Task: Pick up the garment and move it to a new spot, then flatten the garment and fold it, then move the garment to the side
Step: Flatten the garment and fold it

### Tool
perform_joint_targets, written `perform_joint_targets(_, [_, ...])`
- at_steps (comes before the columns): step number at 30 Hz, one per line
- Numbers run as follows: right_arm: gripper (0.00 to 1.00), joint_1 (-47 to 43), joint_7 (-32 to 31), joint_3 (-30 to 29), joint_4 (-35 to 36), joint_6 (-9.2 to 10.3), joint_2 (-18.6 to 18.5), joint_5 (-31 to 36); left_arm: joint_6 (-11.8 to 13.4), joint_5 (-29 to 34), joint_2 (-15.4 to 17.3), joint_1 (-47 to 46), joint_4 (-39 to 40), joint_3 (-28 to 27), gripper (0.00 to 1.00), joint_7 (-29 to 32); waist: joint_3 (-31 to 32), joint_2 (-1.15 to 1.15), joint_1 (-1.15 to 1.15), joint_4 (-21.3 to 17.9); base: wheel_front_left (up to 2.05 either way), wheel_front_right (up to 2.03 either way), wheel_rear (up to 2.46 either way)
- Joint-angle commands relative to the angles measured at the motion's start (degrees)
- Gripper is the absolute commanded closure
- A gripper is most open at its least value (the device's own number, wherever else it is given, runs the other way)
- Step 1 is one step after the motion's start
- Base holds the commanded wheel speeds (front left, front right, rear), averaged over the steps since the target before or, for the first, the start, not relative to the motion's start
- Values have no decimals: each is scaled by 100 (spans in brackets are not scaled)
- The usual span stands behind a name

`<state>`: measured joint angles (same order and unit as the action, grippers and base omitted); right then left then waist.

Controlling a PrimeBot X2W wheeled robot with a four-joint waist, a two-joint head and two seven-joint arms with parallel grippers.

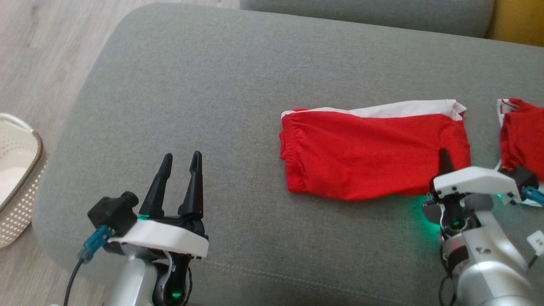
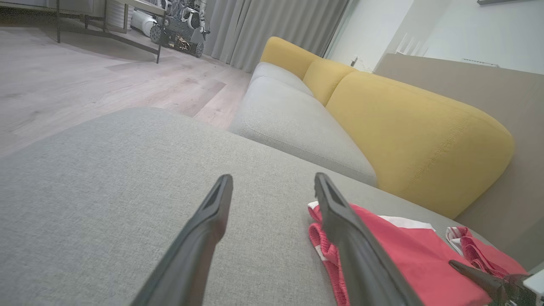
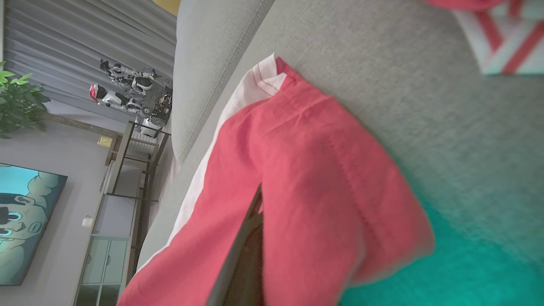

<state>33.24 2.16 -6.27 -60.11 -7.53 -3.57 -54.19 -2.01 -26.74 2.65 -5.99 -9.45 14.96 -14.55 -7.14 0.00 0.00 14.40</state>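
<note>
The garment [image 1: 369, 153] is a pair of red shorts with a white side stripe, lying folded and flat on the grey sofa cushion [image 1: 238, 85]. My right gripper [image 1: 444, 158] is at its near right corner, shut on the red fabric. In the right wrist view the garment [image 3: 323, 170] drapes over the dark fingers [image 3: 248, 229] and hides most of them. My left gripper [image 1: 182, 159] hovers open over bare cushion, well left of the shorts. In the left wrist view its gripper [image 2: 272, 182] holds nothing, and the garment [image 2: 399, 246] lies to its right.
A second red and white garment [image 1: 520, 136] lies at the right edge of the cushion, close to my right wrist. A pale perforated basket [image 1: 17, 170] stands on the wooden floor to the left. The sofa's yellow backrest [image 2: 416, 136] rises behind.
</note>
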Motion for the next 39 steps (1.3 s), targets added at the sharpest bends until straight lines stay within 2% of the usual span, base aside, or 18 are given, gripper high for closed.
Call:
perform_joint_targets(1, [100,-106,124,213,136,4,68,-86,16,38,23,-130,185,-204,0,-45,59,0,0,-78,0,0,0])
perform_joint_targets(10, [100,-166,491,411,136,4,68,57,-5,45,22,-92,158,-120,0,-45,67,0,0,-101,0,0,0])
perform_joint_targets(18, [100,-63,999,610,275,4,68,487,-20,77,22,-67,111,-116,0,-45,172,0,0,37,0,0,0])
perform_joint_targets(30, [100,-385,1265,1719,1431,4,68,617,-16,39,22,-11,102,-149,0,-45,326,0,0,161,0,0,0])
perform_joint_targets(39, [100,-481,1258,2668,1830,4,69,666,5,3,22,15,104,-105,0,-45,311,0,0,267,0,0,0])
